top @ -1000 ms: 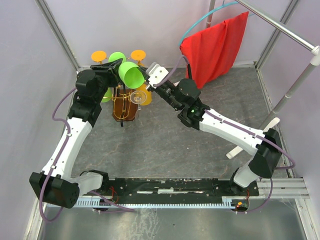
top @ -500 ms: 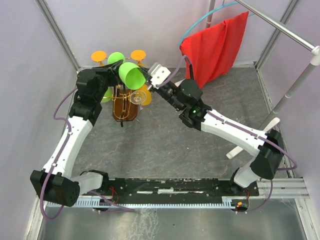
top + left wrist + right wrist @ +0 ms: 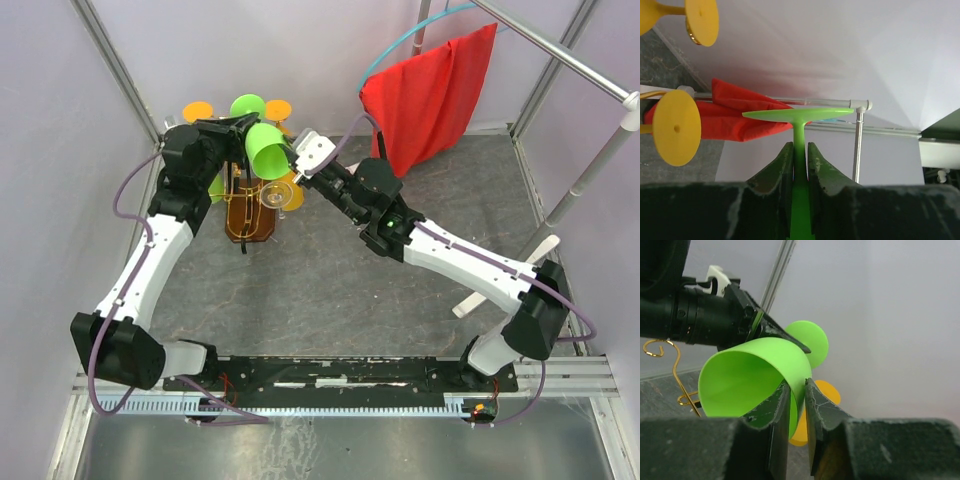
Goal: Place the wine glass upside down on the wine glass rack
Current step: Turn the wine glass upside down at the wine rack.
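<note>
Nothing readable in any of the views as far as I can tell. No lettering, brand marks, numbers or signs show up anywhere.

Wine glass rack (image 3: 250, 218) top hidden behind green wine glass (image 3: 266, 150), left arm (image 3: 185, 170).

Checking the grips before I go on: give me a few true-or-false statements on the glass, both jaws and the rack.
The left jaws are shut on the green wine glass at its stem. True.
The green wine glass already hangs on the wine glass rack. False: it is held in the air.
The right jaws straddle the bowl's wall. True.
The rack is bare. False: orange glasses hang on it.
The red cloth lies on the table. False: it hangs from a bar.
</note>
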`<action>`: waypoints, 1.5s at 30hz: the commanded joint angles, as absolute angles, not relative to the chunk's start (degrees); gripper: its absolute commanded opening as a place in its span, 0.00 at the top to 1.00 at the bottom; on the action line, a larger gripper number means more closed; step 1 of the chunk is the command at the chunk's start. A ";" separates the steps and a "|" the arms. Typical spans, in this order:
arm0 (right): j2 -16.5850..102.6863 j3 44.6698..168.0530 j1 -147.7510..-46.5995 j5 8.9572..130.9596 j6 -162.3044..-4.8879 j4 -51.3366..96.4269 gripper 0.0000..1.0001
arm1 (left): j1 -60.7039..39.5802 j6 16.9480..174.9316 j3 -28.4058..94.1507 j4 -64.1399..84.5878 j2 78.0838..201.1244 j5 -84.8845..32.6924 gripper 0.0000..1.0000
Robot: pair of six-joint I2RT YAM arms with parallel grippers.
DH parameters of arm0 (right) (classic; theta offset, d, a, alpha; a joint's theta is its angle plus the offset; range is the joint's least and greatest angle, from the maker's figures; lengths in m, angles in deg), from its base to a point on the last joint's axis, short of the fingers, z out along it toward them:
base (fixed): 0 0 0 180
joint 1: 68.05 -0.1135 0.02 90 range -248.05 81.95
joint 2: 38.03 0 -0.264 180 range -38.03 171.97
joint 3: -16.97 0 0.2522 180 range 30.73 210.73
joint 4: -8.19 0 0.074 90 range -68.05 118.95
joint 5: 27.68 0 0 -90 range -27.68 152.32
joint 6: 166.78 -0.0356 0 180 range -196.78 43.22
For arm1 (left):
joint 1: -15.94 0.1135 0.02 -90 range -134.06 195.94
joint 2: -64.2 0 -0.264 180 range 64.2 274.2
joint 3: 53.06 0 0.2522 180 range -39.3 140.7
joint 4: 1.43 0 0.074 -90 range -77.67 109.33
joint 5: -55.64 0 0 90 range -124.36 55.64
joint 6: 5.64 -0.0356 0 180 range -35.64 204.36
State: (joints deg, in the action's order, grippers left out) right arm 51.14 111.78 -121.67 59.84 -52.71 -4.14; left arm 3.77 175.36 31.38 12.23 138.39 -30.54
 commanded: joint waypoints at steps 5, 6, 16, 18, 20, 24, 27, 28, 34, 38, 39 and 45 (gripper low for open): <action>45.37 108.13 -122.36 56.32 -51.30 -1.61 0.68 | 5.76 163.72 38.74 6.05 139.75 -25.77 0.97; 45.06 107.62 -122.34 55.88 -51.03 -1.50 0.64 | 6.13 163.56 39.06 5.93 139.99 -25.43 0.97; 40.23 102.41 -122.32 50.06 -50.61 3.40 0.33 | 11.44 145.36 44.34 6.90 138.73 -23.54 0.97; 39.67 102.18 -122.29 48.24 -50.64 4.70 0.30 | 11.70 136.58 45.08 10.11 136.63 -24.45 0.97; 39.46 102.32 -122.26 46.20 -50.63 5.95 0.29 | 11.72 126.47 44.70 12.89 133.92 -26.50 0.97; 39.85 103.50 -121.96 44.28 -50.47 8.61 0.27 | 11.74 112.13 42.71 18.10 128.03 -30.80 0.97; 40.41 104.62 -121.69 44.03 -50.96 9.97 0.27 | 11.67 105.29 41.68 23.30 124.79 -31.44 0.97; 40.76 104.98 -121.59 44.04 -51.05 10.31 0.27 | 11.73 103.69 40.69 24.37 123.64 -30.50 0.97; 42.58 106.40 -120.97 44.50 -51.25 11.90 0.27 | 11.74 98.15 32.63 29.16 114.61 -29.96 0.97; 43.07 106.89 -120.53 45.42 -52.14 12.77 0.26 | 11.70 95.27 29.24 32.86 109.90 -30.48 0.97; 43.29 106.86 -120.40 45.63 -52.31 12.79 0.26 | 11.71 95.37 28.48 33.89 109.05 -30.54 0.97; 43.95 107.19 -119.82 46.77 -52.95 13.14 0.26 | 11.72 97.59 19.61 31.73 103.46 -30.09 0.97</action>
State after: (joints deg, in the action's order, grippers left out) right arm 43.83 104.16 -120.32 45.74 -51.72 13.94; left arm 11.69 99.52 24.58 33.65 106.90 -29.76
